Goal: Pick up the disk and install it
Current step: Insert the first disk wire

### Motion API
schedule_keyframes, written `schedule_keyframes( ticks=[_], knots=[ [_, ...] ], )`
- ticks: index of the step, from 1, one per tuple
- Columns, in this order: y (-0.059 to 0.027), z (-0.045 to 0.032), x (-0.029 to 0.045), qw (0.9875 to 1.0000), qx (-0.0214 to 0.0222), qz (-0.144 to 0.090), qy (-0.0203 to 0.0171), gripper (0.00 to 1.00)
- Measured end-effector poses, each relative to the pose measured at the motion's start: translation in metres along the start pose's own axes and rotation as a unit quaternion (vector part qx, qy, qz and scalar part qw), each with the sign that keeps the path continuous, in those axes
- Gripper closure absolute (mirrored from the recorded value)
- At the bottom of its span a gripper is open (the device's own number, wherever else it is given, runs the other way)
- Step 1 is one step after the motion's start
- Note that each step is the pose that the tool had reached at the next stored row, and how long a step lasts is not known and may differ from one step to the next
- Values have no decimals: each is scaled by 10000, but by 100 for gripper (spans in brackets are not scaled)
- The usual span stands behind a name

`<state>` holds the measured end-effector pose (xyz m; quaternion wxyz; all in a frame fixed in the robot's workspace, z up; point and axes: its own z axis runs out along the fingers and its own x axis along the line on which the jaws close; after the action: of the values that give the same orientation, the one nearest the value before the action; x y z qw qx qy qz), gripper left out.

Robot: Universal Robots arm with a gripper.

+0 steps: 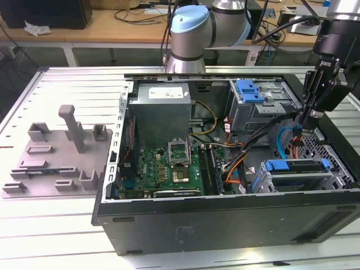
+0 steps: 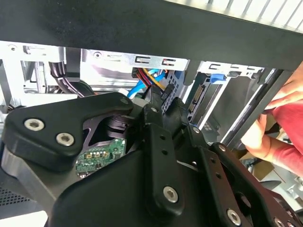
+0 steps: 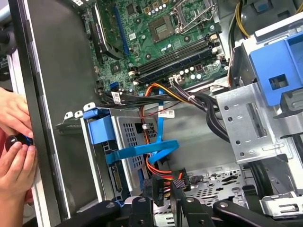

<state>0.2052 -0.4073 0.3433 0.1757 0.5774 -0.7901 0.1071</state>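
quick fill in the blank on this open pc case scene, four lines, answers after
1. The disk sits in a bay of the computer case, clipped in a ___ carrier frame.
2. The gripper is ___ on a black cable connector.
3. In the first wrist view, a person's ___ are at the case's outer wall.
4. The grey fixture lies on the exterior view's ___ of the case.
Missing words: blue; shut; hands; left

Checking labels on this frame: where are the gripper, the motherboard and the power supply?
gripper (image 1: 305, 122): exterior view, its tip end, at the cables.
motherboard (image 1: 147, 162): exterior view, green board beside the processor socket.
power supply (image 1: 163, 111): exterior view, its grey side panel.
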Motion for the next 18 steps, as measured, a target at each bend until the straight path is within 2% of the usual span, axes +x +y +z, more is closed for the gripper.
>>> schedule_keyframes(
  ticks=[9, 18],
  knots=[
    [-1, 47, -23, 10000, 15, 2, 98, 71],
    [21, 60, -21, 9999, 30, -33, 100, 71]
  ],
)
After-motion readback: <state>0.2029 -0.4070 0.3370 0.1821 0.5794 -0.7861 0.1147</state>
